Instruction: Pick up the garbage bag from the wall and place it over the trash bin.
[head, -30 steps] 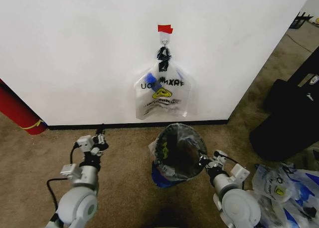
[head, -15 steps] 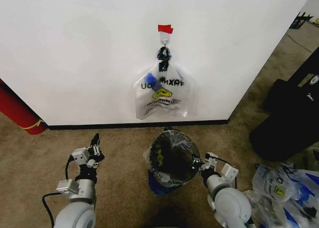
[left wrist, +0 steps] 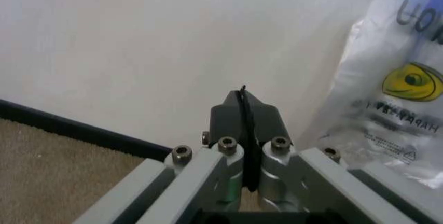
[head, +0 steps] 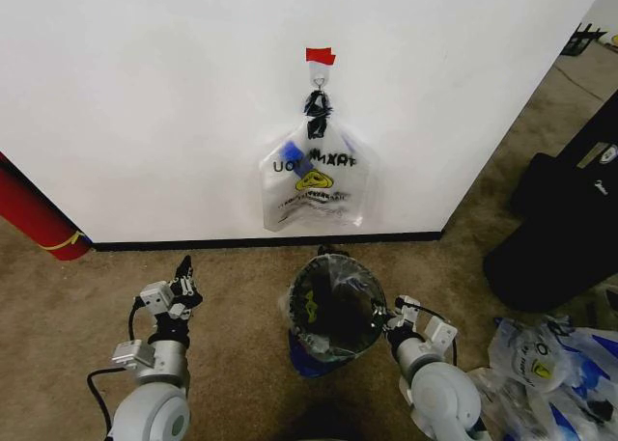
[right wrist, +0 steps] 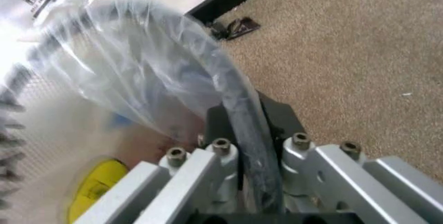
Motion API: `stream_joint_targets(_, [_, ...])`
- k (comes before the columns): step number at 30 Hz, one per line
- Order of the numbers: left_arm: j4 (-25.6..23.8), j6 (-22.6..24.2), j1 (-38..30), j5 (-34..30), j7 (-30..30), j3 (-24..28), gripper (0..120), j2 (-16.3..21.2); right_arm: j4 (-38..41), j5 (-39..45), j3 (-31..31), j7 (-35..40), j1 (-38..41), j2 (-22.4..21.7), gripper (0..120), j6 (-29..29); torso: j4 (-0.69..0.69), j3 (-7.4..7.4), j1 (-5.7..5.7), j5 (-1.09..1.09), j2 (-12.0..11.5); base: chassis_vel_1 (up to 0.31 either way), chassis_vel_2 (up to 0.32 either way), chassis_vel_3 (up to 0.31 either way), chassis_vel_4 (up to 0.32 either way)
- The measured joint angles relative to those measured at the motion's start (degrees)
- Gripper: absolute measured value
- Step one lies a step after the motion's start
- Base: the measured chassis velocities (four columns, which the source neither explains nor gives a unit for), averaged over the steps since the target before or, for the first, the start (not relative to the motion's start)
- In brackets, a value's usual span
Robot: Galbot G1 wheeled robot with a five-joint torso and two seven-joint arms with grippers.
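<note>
One bag (head: 316, 185) hangs on wall (head: 145, 94) hook, straight above bin (head: 333, 306). Right gripper (head: 382, 317) pinches bin rim, with liner on it. Left gripper (head: 182, 279) pressed shut, empty, left of bin. Best way: hold bin steady, lift bag loops up off hook slowly. Brown carpet (head: 58, 296) under bin. More bags (head: 541, 364) right of bin.

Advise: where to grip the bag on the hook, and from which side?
Take the bag at its gathered neck just under the hook, coming straight at the wall from the front. There the film is bunched into a narrow dark knot a tool can probably pinch; lower down it hangs wide and flat against the wall.
</note>
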Motion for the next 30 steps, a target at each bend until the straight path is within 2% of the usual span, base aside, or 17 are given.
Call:
stream_joint_targets(3, [0.08, 0.00, 0.32, -0.01, -0.02, 0.34, 0, 0.17, -0.22, -0.42, 0.07, -0.35, 0.00, 0.00, 17, 0.27, 0.00, 0.00, 0.00, 0.00, 0.00, 0.000, 0.000, 0.000, 0.000])
stream_joint_targets(5, [0.09, -0.01, 0.40, 0.00, -0.01, 0.41, 0, 0.23, -0.24, -0.48, 0.08, -0.38, 0.00, 0.01, 19, 0.32, 0.00, 0.00, 0.00, 0.00, 0.00, 0.000, 0.000, 0.000, 0.000])
stream_joint_targets(10, [0.09, -0.02, 0.43, 0.38, -0.01, 0.94, 0, 0.37, -0.29, -1.51, 0.10, -0.97, -0.36, -0.03, 43, 0.91, 0.00, 0.00, 0.00, 0.00, 0.00, 0.000, 0.000, 0.000, 0.000])
stream_joint_targets(12, [0.08, -0.01, 0.39, 0.46, -0.02, 1.00, 0, 0.34, -0.29, -1.79, 0.10, -1.17, -0.45, -0.05, 46, 1.07, 0.00, 0.00, 0.00, 0.00, 0.00, 0.000, 0.000, 0.000, 0.000])
stream_joint_targets(17, [0.08, 0.04, 0.16, 1.64, -0.08, 1.28, 0, 0.12, 0.41, -3.33, 0.11, -2.93, -1.28, -0.23, 67, 2.02, 0.00, 0.00, 0.00, 0.00, 0.00, 0.000, 0.000, 0.000, 0.000])
stream_joint_targets(20, [0.08, 0.05, 0.07, 2.40, -0.12, 1.35, 0, 0.03, 0.70, -4.86, 0.10, -3.75, -1.52, -0.34, 76, 3.00, 0.00, 0.00, 0.00, 0.00, 0.00, 0.000, 0.000, 0.000, 0.000])
stream_joint_targets(25, [0.08, -0.01, -0.09, 4.57, -0.14, 1.35, 18, 0.05, 1.93, -10.60, 0.28, -5.59, -2.81, -0.64, 95, 7.41, 0.00, 0.00, 0.00, 0.00, 0.00, 0.000, 0.000, 0.000, 0.000])
stream_joint_targets(26, [0.08, -0.01, -0.09, 4.57, -0.14, 1.35, 18, 0.05, 1.93, -10.60, 0.28, -5.59, -2.81, -0.64, 95, 7.41, 0.00, 0.00, 0.00, 0.00, 0.00, 0.000, 0.000, 0.000, 0.000])
stream_joint_targets(30, [0.08, -0.10, -0.23, 6.13, 0.07, 1.14, 34, -0.19, 4.15, -16.41, 1.74, -7.31, -4.90, -0.05, 100, 13.43, 0.00, 0.00, 0.00, 0.00, 0.00, 0.000, 0.000, 0.000, 0.000])
